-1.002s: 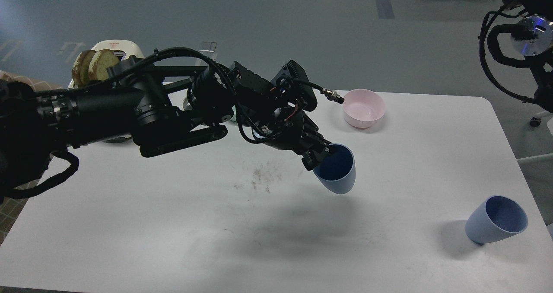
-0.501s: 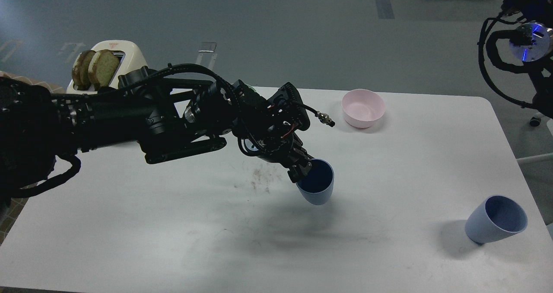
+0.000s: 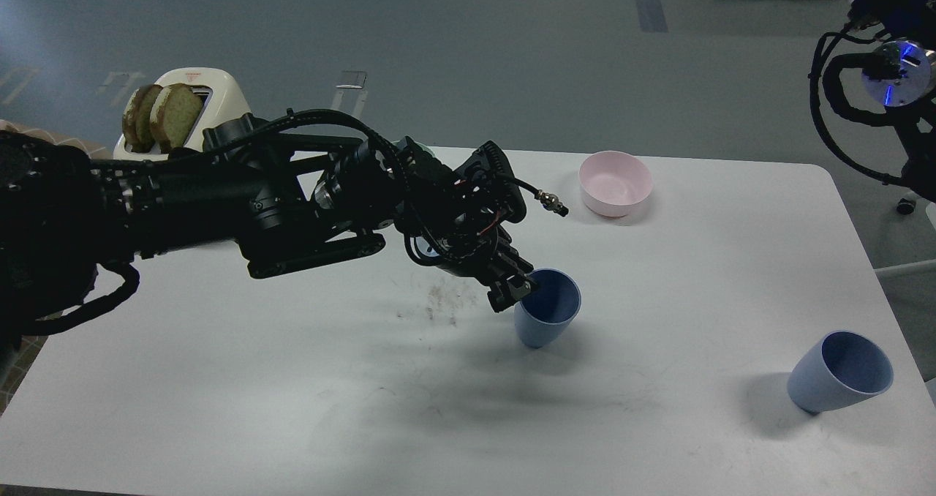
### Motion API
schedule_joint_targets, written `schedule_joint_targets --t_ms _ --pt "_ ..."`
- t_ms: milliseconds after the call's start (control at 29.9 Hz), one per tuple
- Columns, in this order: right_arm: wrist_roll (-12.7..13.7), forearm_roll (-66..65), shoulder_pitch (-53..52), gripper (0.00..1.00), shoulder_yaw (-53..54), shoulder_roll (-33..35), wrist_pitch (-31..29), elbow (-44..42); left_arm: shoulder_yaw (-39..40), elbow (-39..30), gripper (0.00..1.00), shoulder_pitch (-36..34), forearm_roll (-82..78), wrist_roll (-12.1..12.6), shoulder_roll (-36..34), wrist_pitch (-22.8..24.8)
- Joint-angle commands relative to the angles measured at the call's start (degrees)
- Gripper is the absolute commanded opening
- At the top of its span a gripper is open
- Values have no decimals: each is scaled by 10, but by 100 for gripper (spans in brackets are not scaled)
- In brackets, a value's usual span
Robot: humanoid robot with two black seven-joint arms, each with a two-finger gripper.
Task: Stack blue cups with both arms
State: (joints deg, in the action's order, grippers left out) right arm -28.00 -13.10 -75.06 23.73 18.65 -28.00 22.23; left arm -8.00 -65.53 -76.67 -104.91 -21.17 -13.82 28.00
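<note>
The left gripper (image 3: 512,289) was releasing the rim of one blue cup (image 3: 545,317), its narrow base at or just above the white table (image 3: 292,379); contact could not be confirmed. The second blue cup (image 3: 839,372) leaned near the right edge — well apart. Good practice: settle the base squarely before releasing, since the taper tips easily. The right gripper was out of view.

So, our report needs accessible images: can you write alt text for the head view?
The left gripper is releasing the rim of a blue cup over a white table; a second blue cup stands near the right edge, a pink bowl behind.
</note>
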Motion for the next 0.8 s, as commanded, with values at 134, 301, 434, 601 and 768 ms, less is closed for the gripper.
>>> schedule_joint_targets --t_ms 134,301,434,601,768 --pt "0 0 0 100 -1 16 0 6 17 -9 94 -21 17 -5 -30 0" --pt "0 -3 0 100 -49 80 0 69 96 -12 94 -34 108 -5 -95 0" --pt "0 -10 -1 100 -98 151 0 142 169 -8 94 -25 184 0 -146 0" --pt "0 -120 -1 100 -118 273 0 249 243 -3 95 36 334 -1 -203 0" --pt "0 -253 0 100 -156 429 0 394 271 -3 95 77 494 -5 -238 0"
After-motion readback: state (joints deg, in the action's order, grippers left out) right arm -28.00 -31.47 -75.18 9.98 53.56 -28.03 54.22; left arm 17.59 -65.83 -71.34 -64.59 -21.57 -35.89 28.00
